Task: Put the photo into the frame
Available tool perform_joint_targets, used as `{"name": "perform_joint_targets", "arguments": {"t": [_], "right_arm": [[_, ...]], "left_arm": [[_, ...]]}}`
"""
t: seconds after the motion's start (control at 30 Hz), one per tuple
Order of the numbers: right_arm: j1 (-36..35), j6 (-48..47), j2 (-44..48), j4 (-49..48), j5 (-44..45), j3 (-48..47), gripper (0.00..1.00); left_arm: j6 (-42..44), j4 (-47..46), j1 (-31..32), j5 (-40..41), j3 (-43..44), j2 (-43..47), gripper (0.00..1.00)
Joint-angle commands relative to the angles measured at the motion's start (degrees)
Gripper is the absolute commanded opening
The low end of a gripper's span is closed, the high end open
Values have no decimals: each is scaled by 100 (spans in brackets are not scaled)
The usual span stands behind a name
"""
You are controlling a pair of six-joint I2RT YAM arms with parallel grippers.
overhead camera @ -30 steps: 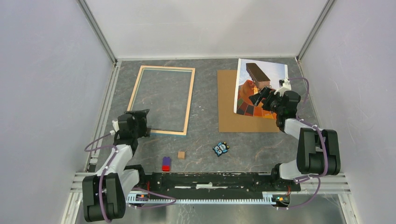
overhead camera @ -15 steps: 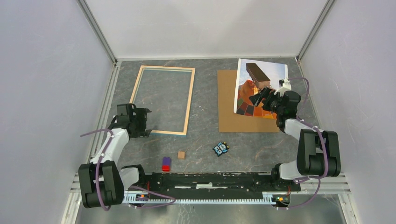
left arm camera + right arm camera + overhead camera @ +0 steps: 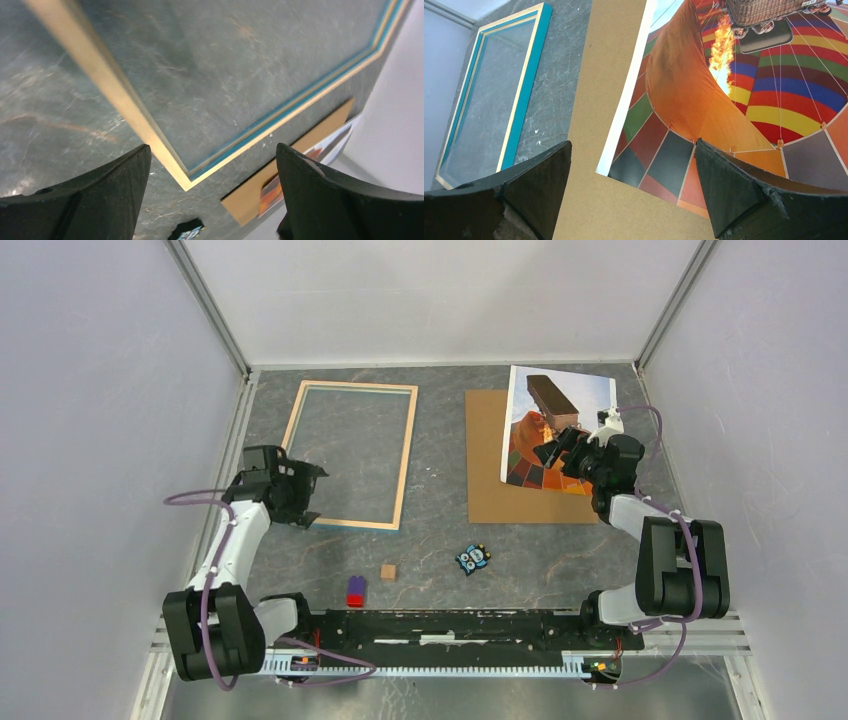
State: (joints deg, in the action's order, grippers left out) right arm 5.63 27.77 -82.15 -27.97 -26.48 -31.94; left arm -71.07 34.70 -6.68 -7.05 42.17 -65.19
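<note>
The photo (image 3: 556, 425), a hot-air balloon print, lies face up on the brown backing board (image 3: 488, 490) at the right; it also fills the right wrist view (image 3: 734, 90). My right gripper (image 3: 556, 450) is open, just above the photo's near part, holding nothing. The frame (image 3: 350, 453) lies flat at the left with its light wood rim up; its teal inner edge shows in the left wrist view (image 3: 280, 112) and in the right wrist view (image 3: 521, 95). My left gripper (image 3: 305, 502) is open and empty over the frame's near left corner.
A small owl figure (image 3: 473, 558), a tan cube (image 3: 388, 571) and a red-and-purple block (image 3: 355, 591) lie on the near table. Grey walls close in the left, right and back. The backing board (image 3: 594, 125) lies between frame and photo.
My left gripper has turned and risen a little over the frame's near left corner. The right arm, photo and frame have not moved.
</note>
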Motion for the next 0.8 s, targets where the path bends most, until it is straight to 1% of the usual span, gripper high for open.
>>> {"name": "perform_joint_targets", "arguments": {"t": [0.0,0.1,0.17,0.23,0.33,0.43,0.53,0.6,0.7,0.77], "right_arm": [[8,-89,14,-183,1,-14,98],[4,-149,25,-146,24,-30,98],[0,-256,29,-28,55,-86,98],[0,-390,45,123,125,-140,98],[0,-668,83,450,270,-258,98],[0,-1033,126,817,507,-387,98],[29,-1216,132,1030,777,-443,98],[123,-1264,104,1137,862,-478,98],[334,-1275,94,1201,869,-473,98],[390,-1248,53,1157,854,-445,98]], "left_arm": [[1810,-1159,46,-1045,219,31,100],[2228,-1620,559,-1037,246,128,100],[2435,-1901,1342,-759,314,152,100],[2627,-2216,1981,-570,439,22,100],[2753,-2690,2768,-454,704,-460,100],[2819,-3212,3481,-438,1023,-1137,100],[2884,-3636,3863,-683,1529,-1952,100],[2802,-3949,4035,-1000,1887,-2580,100],[2471,-4366,4264,-1405,2373,-3468,100],[2225,-4759,4429,-1566,2496,-3893,100]]}}
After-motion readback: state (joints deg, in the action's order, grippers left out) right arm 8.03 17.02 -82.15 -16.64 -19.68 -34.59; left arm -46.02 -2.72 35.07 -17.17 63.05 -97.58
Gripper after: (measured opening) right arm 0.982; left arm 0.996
